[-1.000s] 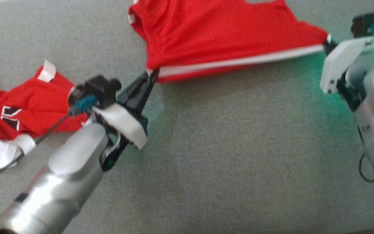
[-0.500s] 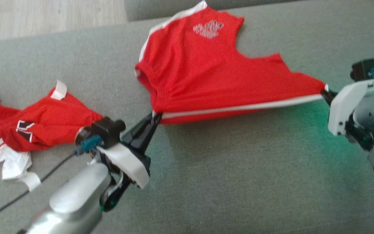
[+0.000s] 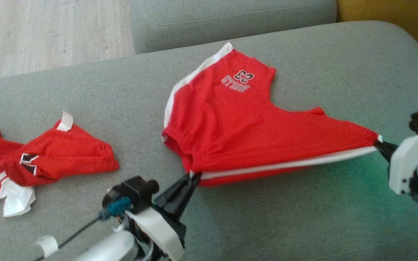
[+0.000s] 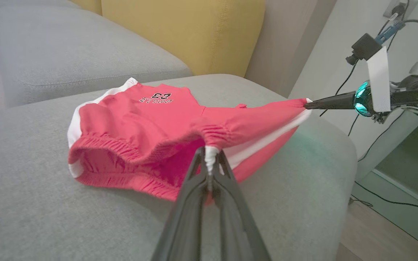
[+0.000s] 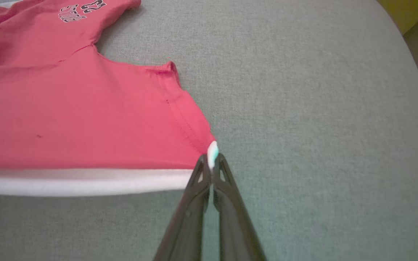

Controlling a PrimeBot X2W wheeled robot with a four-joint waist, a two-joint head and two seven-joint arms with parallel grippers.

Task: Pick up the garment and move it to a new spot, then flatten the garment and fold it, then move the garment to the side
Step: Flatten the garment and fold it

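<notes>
Grey sofa cushion [image 3: 285, 224] under everything. Red shorts [image 3: 252, 134] mid-cushion, far leg with number print lying flat on it, near white-striped edge pulled pretty taut, raised off cushion between my two claws. Other red garment [image 3: 60, 156] crumpled at cushion's left end, well apart. My left gripper [image 3: 193, 177] clamped tight on waistband corner, near cushion's front middle. My right gripper [image 3: 378, 141] pinched on white-striped corner toward cushion's right end.

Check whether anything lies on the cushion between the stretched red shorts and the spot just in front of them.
Nothing visible does. The left gripper and right gripper each pinch a corner of the shorts; the cushion in front is bare. Another red garment lies apart, to the left.
</notes>
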